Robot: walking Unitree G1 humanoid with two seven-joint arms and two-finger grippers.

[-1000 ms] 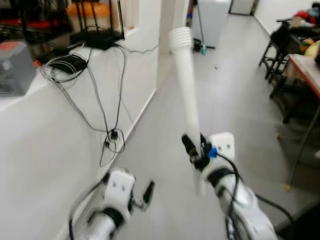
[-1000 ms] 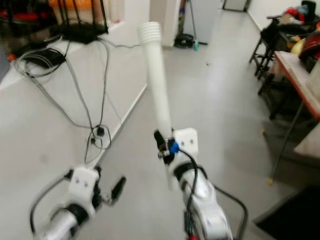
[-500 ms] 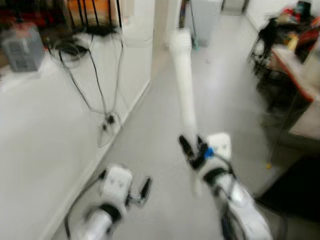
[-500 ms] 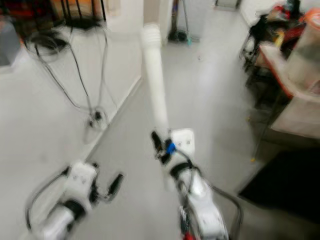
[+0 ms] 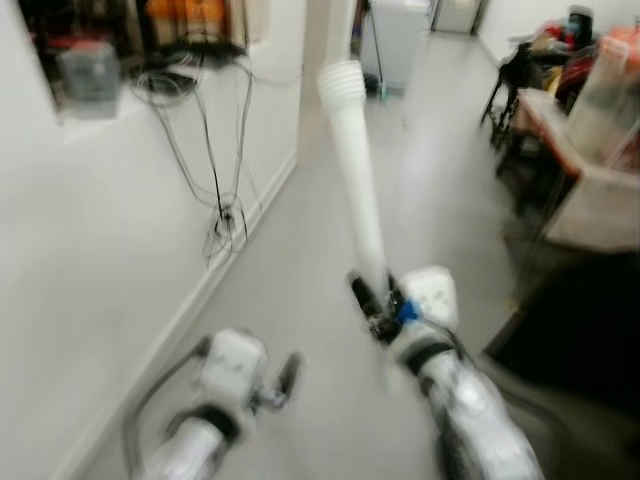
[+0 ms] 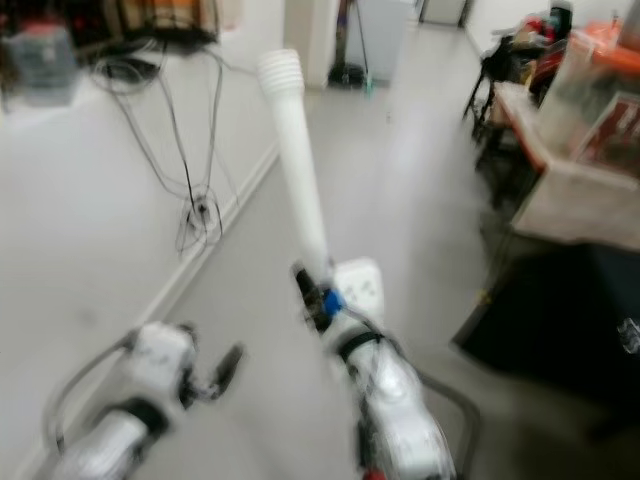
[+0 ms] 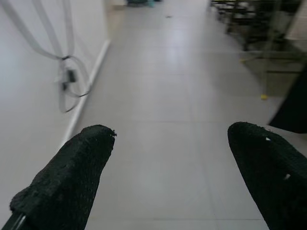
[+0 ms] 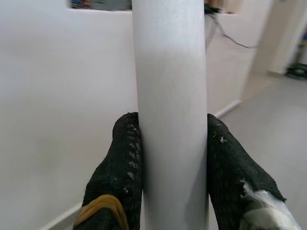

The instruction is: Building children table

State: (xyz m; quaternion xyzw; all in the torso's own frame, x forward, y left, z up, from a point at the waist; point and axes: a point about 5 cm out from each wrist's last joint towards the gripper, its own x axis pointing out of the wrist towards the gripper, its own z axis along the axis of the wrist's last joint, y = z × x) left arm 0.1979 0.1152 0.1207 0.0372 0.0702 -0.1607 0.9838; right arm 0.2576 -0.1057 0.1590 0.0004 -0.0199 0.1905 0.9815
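- Corridor floor [image 5: 300, 300], grey and tiled, runs ahead between a white wall [image 5: 90, 250] on the robot's left and cluttered tables [image 6: 560, 190] on its right; the head views are blurred, most likely because the robot is walking.
- Leg [image 5: 355, 170], a long white tube with a ribbed top end, stands nearly upright in front of the robot, tilted slightly to its left. It is probably carried this way to keep it off the floor and wall on the way to the assembly spot.
- Right gripper [image 5: 375, 300] pinches the leg near its lower end; in the right wrist view both black fingers [image 8: 122, 163] press against opposite sides of the tube.
- Left gripper [image 7: 177, 163] hangs low by the wall with its two fingers spread wide, holding nothing.
- Cables [image 5: 215, 170] trail down the wall from a ledge to the skirting.
- Writing: none can be read; a red patch on the right-hand clutter is too blurred.
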